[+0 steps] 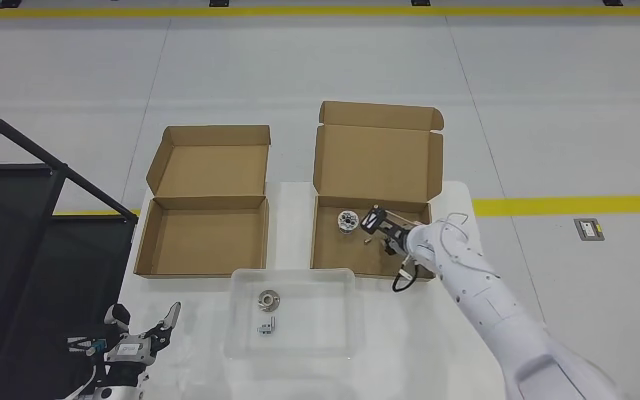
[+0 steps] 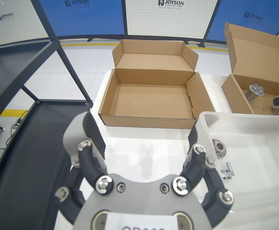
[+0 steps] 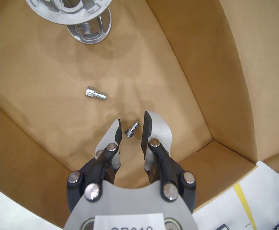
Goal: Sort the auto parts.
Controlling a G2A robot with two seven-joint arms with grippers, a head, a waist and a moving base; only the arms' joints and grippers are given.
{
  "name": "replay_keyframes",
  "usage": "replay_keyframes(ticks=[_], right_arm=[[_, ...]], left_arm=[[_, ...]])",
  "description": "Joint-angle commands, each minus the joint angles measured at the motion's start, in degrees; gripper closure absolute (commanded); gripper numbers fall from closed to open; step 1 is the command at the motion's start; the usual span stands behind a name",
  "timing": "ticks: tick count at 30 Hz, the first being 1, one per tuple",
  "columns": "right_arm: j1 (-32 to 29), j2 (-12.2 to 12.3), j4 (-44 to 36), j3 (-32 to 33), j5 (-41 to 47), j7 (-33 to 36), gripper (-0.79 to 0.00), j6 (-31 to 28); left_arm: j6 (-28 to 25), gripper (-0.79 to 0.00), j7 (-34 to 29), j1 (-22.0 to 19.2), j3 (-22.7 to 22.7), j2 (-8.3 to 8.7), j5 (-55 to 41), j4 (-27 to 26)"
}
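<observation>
My right gripper (image 3: 132, 116) (image 1: 375, 220) hangs open inside the right cardboard box (image 3: 218, 65) (image 1: 330, 268). A small silver bolt (image 3: 131, 130) lies on the box floor between its fingers, touching neither. A larger bolt (image 3: 96, 95) and a round metal hub (image 3: 74, 19) (image 1: 346, 220) rest farther in. The clear tray (image 1: 295, 272) (image 2: 202, 117) holds a round flange (image 1: 269, 298) (image 2: 219, 148) and a small bracket (image 1: 265, 327) (image 2: 227, 172). The left cardboard box (image 1: 200, 240) (image 2: 150, 100) has nothing in it. My left gripper (image 2: 140, 124) (image 1: 145, 318) is open near the table's front left corner, holding nothing.
A black metal rack (image 1: 60, 260) (image 2: 32, 130) stands close to the table's left side, right beside my left gripper. Both box lids stand open at the back. Bare white table lies between the tray and the left box.
</observation>
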Motion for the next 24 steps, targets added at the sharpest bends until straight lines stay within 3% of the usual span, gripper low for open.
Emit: replay_keyframes(ticks=[1, 11, 24], right_arm=[[-0.03, 0.18, -0.25, 0.37, -0.19, -0.49, -0.237, -0.19], [-4.45, 3.66, -11.20, 5.28, -2.19, -6.78, -0.225, -4.52], [-24.65, 10.78, -46.69, 18.38, -6.06, -10.52, -0.249, -14.66]], left_arm=[[0.00, -0.785, 0.00, 0.00, 0.00, 0.00, 0.00, 0.00], [0.00, -0.785, 0.00, 0.00, 0.00, 0.00, 0.00, 0.00], [0.00, -0.785, 0.00, 0.00, 0.00, 0.00, 0.00, 0.00]])
